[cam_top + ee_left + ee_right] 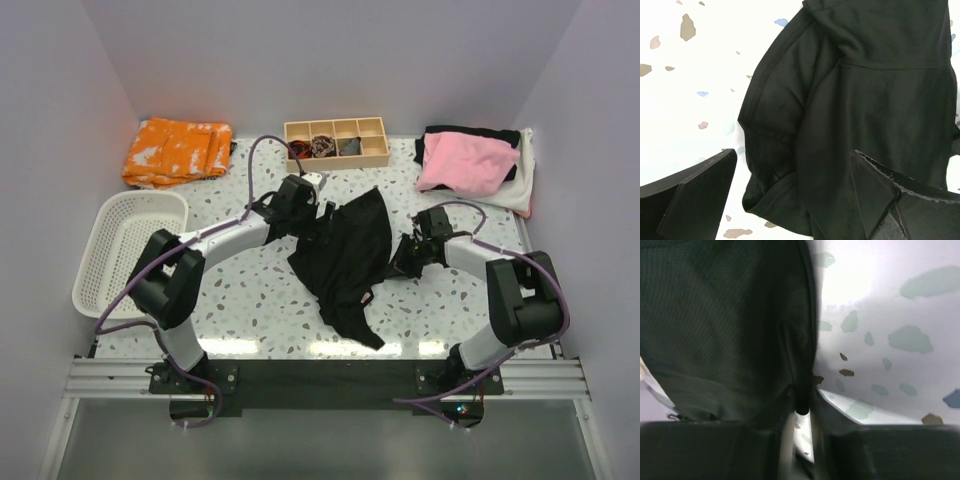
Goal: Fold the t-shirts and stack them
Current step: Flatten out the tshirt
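A large black t-shirt (345,262) lies crumpled in the middle of the table, with one end trailing toward the front. My left gripper (318,216) is at its back left edge. In the left wrist view it (795,200) is open, its fingers (695,195) wide apart with a bunched sleeve and hem of the shirt (855,100) between them. My right gripper (406,256) is at the shirt's right edge. In the right wrist view it (802,427) is shut on a thin fold of the shirt's edge (730,330), close above the table.
A stack of pink, black and white shirts (468,162) lies at the back right. An orange patterned cloth (178,150) is at the back left. A wooden compartment box (336,143) stands at the back centre. A white basket (112,250) stands at the left edge.
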Available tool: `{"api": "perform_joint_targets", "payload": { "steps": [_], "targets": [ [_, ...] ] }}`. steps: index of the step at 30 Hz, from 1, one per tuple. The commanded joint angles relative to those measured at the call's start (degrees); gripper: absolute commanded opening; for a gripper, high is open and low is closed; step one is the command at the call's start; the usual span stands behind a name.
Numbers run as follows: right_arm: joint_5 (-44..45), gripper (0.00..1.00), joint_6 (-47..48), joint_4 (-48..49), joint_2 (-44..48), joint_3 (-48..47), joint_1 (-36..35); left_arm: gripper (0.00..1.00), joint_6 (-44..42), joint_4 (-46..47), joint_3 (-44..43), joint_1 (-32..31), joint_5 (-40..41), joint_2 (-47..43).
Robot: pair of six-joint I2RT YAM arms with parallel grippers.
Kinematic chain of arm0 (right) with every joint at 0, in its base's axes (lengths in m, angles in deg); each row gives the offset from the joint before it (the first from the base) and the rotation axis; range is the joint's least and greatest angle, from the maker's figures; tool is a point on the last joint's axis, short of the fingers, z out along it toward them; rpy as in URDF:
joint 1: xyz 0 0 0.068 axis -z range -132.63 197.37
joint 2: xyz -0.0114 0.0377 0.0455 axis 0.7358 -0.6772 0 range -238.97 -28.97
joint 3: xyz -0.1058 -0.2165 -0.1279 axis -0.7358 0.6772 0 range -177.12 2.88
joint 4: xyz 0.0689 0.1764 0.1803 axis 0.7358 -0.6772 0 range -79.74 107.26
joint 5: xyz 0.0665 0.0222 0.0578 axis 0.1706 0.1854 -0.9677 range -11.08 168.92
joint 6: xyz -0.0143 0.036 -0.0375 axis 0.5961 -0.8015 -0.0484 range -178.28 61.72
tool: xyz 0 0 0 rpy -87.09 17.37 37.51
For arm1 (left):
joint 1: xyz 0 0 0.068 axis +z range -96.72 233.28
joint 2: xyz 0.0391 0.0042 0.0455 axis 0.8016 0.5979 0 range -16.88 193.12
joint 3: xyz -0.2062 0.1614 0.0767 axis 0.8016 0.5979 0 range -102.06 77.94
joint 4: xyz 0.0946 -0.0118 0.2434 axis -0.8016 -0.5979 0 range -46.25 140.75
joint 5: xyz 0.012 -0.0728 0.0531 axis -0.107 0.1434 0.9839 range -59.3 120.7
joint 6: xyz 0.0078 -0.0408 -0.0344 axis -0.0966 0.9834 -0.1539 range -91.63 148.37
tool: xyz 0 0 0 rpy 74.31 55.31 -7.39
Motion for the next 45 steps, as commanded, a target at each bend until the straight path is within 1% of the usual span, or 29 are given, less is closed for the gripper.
{"api": "perform_joint_targets", "payload": {
  "steps": [1, 2, 3, 4, 5, 6, 7, 8, 9, 10, 12, 13, 14, 15, 19, 21, 23, 27, 32, 35, 36, 38, 42, 45],
  "targets": [
    [-4.2, 0.00, -0.4, 1.4, 0.9, -0.4, 0.6, 0.98, 0.9, 1.6, 0.6, 0.6, -0.6, 0.1],
    [-3.5, 0.00, 0.6, 0.8, 2.9, -0.7, 0.6, 0.97, 1.3, 1.5, 0.7, 0.8, 0.0, 0.3],
    [-0.8, 0.00, 1.3, -0.4, 4.5, -1.3, 0.6, 0.93, 1.4, 1.3, 0.6, 0.8, 0.4, 0.2],
    [0.8, 0.00, 2.1, -3.3, 6.3, -3.2, 0.6, 0.80, 1.7, 0.8, 0.7, 1.0, 0.8, 0.2],
    [3.0, 0.00, 4.4, -5.1, 10.2, -4.4, 0.5, 0.71, 1.9, 0.7, 0.9, 1.1, 1.6, -0.1],
    [8.5, 0.00, 5.6, -9.9, 12.2, -6.0, 0.6, 0.60, 2.0, 0.7, 1.1, 1.1, 2.1, -0.5],
    [11.6, 0.00, 6.9, -12.2, 14.2, -9.4, 0.6, 0.57, 2.1, 0.6, 1.4, 1.4, 2.5, -0.9],
    [14.5, 0.00, 8.7, -14.5, 18.0, -11.2, 0.6, 0.56, 2.4, 0.5, 1.8, 1.4, 3.4, -1.2],
    [20.5, 0.00, 9.8, -18.5, 19.5, -13.2, 0.6, 0.57, 2.4, 0.3, 1.8, 1.5, 3.9, -1.9],
    [22.2, 0.00, 10.6, -20.2, 20.9, -16.9, 0.6, 0.60, 2.6, 0.2, 1.9, 1.5, 4.4, -2.0],
    [27.5, 0.00, 12.4, -24.5, 24.0, -20.5, 0.6, 0.67, 2.4, 0.2, 2.1, 1.6, 5.1, -2.5],
    [30.1, 0.00, 12.8, -25.6, 24.7, -23.5, 0.6, 0.73, 2.4, 0.5, 2.1, 1.7, 5.0, -2.6],
    [31.1, 0.00, 13.7, -26.3, 25.3, -25.0, 0.6, 0.76, 2.3, 0.7, 1.9, 1.7, 4.9, -2.5],
    [31.7, 0.00, 14.1, -27.9, 26.4, -27.8, 0.6, 0.81, 2.3, 0.9, 1.8, 1.7, 4.8, -2.3],
    [36.9, 0.00, 15.3, -31.2, 27.4, -33.7, 0.6, 0.87, 2.7, 2.2, 0.4, 1.7, 1.1, -0.3],
    [41.5, 0.00, 15.7, -34.0, 26.9, -36.1, 0.6, 0.88, 3.6, 3.0, 0.1, 1.7, -0.3, 1.4],
    [45.2, 0.00, 15.7, -34.7, 26.8, -36.4, 0.6, 0.88, 4.5, 4.3, -0.4, 1.8, -2.5, 2.9],
    [47.1, 0.00, 15.4, -35.3, 27.2, -36.5, 0.6, 0.89, 5.3, 6.9, -0.8, 1.6, -4.5, 4.8],
    [46.0, 0.00, 15.6, -34.8, 26.9, -36.8, 0.6, 0.91, 5.6, 10.1, -0.7, 1.3, -7.1, 7.4],
    [45.1, 0.00, 15.6, -34.1, 26.8, -36.1, 0.6, 0.91, 5.6, 13.1, -0.8, 0.8, -7.8, 8.2],
    [44.7, 0.00, 15.6, -34.0, 26.8, -35.7, 0.5, 0.91, 5.7, 15.9, -1.0, 0.4, -7.8, 8.3],
    [44.5, 0.00, 15.4, -33.5, 26.7, -35.3, 0.6, 0.92, 5.8, 17.4, -1.8, 0.2, -7.6, 9.1],
    [44.0, 0.00, 15.5, -33.1, 26.1, -34.5, 0.5, 0.93, 4.7, 18.9, -6.5, -1.3, -6.4, 11.9],
    [44.3, 0.00, 15.2, -33.3, 26.1, -34.1, 0.6, 0.94, 2.6, 18.3, -11.9, -2.6, -6.6, 15.3]
  ]
}}
